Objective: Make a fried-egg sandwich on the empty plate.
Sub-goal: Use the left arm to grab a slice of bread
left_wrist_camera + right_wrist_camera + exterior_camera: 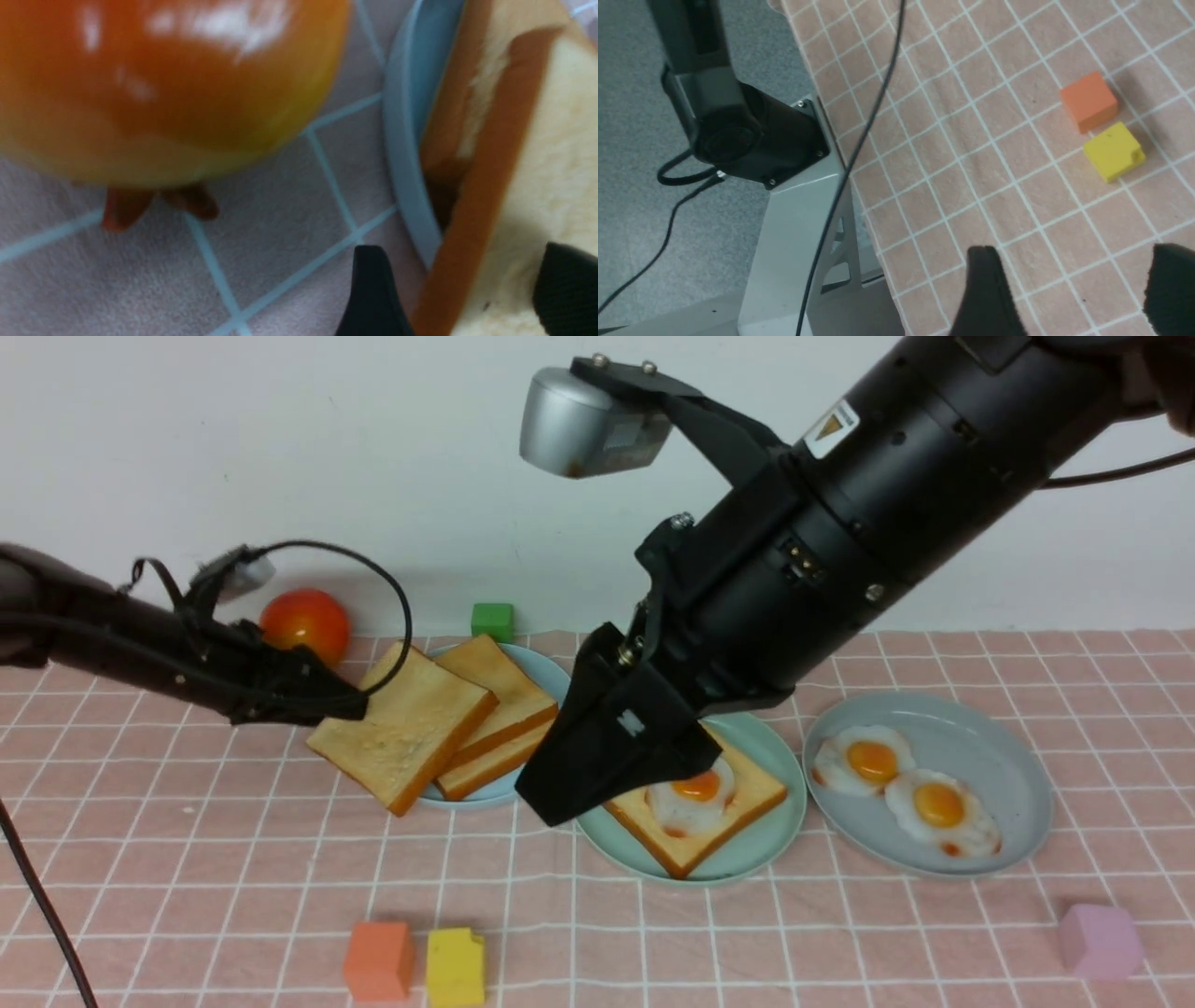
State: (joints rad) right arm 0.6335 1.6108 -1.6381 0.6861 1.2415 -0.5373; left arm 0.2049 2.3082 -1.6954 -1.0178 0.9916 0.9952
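Open around a tilted toast slice at its upper-left edge, the left gripper sits centre-left in the front view. The slice's lower corner hangs past the rim of the blue plate, over the cloth, and its far side overlaps two spare slices on that plate; whether it rests on them is unclear. In the left wrist view, the slice's brown crust runs between the two black fingers, one on each face, not yet closed onto it.

At frame centre, the mint plate carries a base slice with the egg on top. The right gripper hangs over the plate's upper-left part, covering that corner of the base slice. The yolk shows just beside its lower-right edge; the two are not touching. In the right wrist view its fingers stand wide apart, with only cloth between them.
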